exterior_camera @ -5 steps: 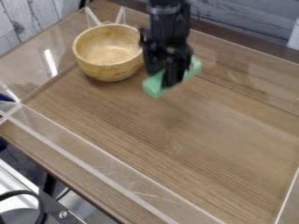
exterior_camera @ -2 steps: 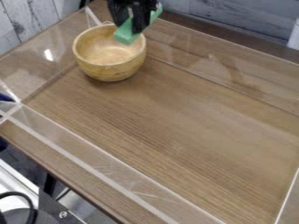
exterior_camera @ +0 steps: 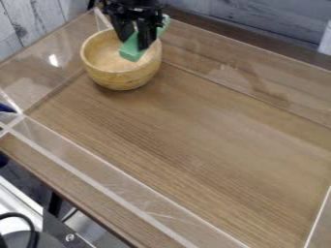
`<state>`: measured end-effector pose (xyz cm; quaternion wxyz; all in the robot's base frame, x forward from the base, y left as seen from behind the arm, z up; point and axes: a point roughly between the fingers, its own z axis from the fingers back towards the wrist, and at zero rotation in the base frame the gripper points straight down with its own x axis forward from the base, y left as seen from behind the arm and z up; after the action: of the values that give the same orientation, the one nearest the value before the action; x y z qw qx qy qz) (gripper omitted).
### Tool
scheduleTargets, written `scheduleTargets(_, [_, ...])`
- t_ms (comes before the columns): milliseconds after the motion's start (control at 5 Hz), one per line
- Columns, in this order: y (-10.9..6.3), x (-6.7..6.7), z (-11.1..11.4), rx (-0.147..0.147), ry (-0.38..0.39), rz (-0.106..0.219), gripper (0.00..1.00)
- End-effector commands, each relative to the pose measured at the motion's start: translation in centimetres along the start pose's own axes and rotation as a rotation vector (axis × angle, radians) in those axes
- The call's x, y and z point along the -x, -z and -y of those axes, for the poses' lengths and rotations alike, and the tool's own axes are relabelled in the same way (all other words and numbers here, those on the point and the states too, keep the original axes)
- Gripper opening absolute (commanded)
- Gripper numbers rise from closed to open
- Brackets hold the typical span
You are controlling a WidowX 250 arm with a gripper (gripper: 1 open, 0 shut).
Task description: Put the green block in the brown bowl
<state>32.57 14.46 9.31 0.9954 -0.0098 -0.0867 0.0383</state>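
The green block (exterior_camera: 132, 48) is held roughly level over the brown bowl (exterior_camera: 119, 60), its near tip inside the rim near the bowl's right side. My black gripper (exterior_camera: 137, 27) comes down from the top edge of the camera view and is shut on the block's middle. The fingers hide the middle of the block. The bowl sits at the far left of the wooden table (exterior_camera: 195, 136).
A clear plastic wall (exterior_camera: 52, 165) runs around the table, low along the front and left. A grey wall lies behind the table. Cables and a dark frame (exterior_camera: 26, 228) show at the bottom left.
My gripper has carried the green block from right of the bowl leftward to above the bowl. The wrist turned, so the block now points a different way.
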Motion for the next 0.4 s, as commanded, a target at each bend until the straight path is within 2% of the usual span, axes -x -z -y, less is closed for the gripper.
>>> scheduleTargets(0, [-0.9,-1.3,-1.5,-0.021,-0.016,0.079,0.0])
scheduleTargets(200, [0.2,-1.6,-2.4,-0.024,-0.02,0.074,0.0])
